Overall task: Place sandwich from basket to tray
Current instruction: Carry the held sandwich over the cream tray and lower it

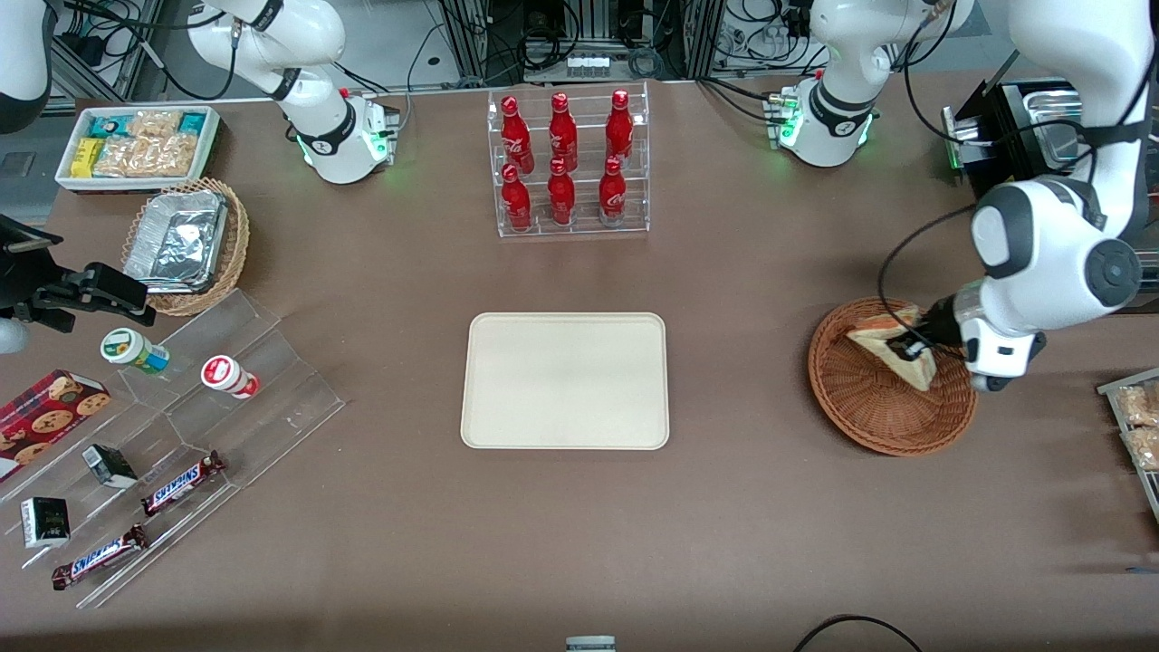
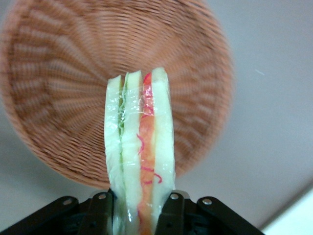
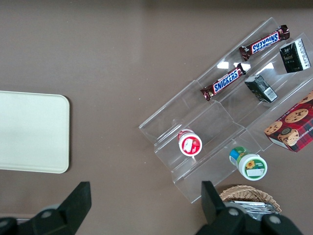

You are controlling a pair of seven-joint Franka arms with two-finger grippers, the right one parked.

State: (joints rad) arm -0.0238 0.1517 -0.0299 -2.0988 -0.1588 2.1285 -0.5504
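The sandwich point(image 1: 892, 349) is a white bread wedge with red and pale green filling. My left gripper point(image 1: 919, 342) is shut on it and holds it just above the round reddish-brown wicker basket point(image 1: 869, 412) at the working arm's end of the table. In the left wrist view the sandwich point(image 2: 142, 147) stands edge-on between the black fingers point(image 2: 172, 215), with the basket point(image 2: 58, 88) below it. The cream-beige tray point(image 1: 566, 380) lies bare at the table's middle; it also shows in the right wrist view point(image 3: 32, 132).
A clear rack of red bottles point(image 1: 566, 163) stands farther from the front camera than the tray. Toward the parked arm's end are a tan basket with a foil container point(image 1: 186, 243), a white snack bin point(image 1: 136, 145) and a clear stepped stand point(image 1: 181, 453) with snacks.
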